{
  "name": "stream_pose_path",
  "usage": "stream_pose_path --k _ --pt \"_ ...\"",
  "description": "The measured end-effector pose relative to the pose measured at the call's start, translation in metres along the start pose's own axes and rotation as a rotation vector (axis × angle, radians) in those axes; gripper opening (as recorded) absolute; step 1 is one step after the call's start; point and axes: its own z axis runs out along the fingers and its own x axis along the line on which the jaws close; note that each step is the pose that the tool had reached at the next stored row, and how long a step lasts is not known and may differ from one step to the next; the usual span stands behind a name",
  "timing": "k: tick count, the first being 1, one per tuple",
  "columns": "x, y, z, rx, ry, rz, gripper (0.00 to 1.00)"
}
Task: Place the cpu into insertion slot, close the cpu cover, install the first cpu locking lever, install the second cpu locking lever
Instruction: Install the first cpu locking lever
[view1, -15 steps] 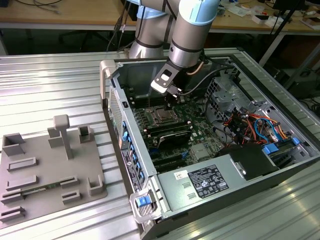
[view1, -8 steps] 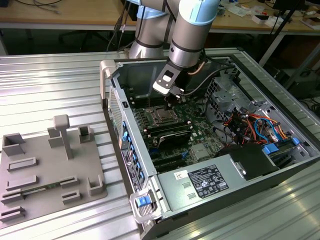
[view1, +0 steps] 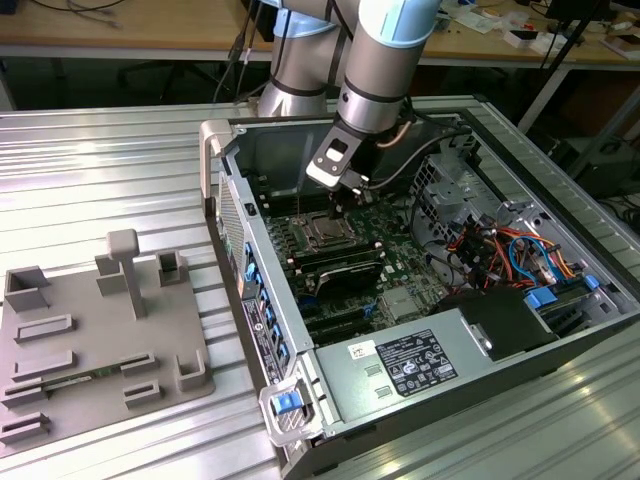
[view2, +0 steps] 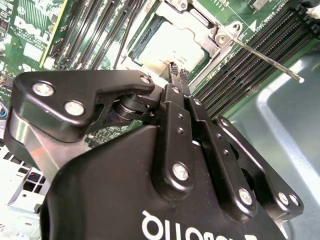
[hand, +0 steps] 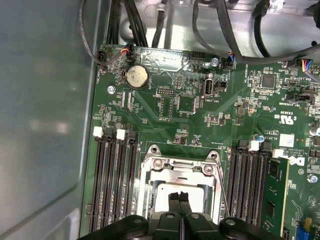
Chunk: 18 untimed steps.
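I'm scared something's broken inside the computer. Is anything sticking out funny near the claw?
Nothing looks broken. One thin metal lever sticks out loose from the corner of the cpu cover, slanting over the memory slots instead of lying latched beside the cover. The claw hangs just above the cpu.

The cpu (hand: 160, 197) lies just beneath the gripper (hand: 178, 196), framed by the cpu cover (hand: 180, 167) lying over it. Memory slots (hand: 116, 180) run on both sides of the gripper, with a locking lever (view2: 265, 61) beside it.
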Motion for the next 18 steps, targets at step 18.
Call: stream_pose_path --k 18 --pt "-0.0001 0.0002 -0.0102 -0.0013 0.0082 -0.104 0.11"
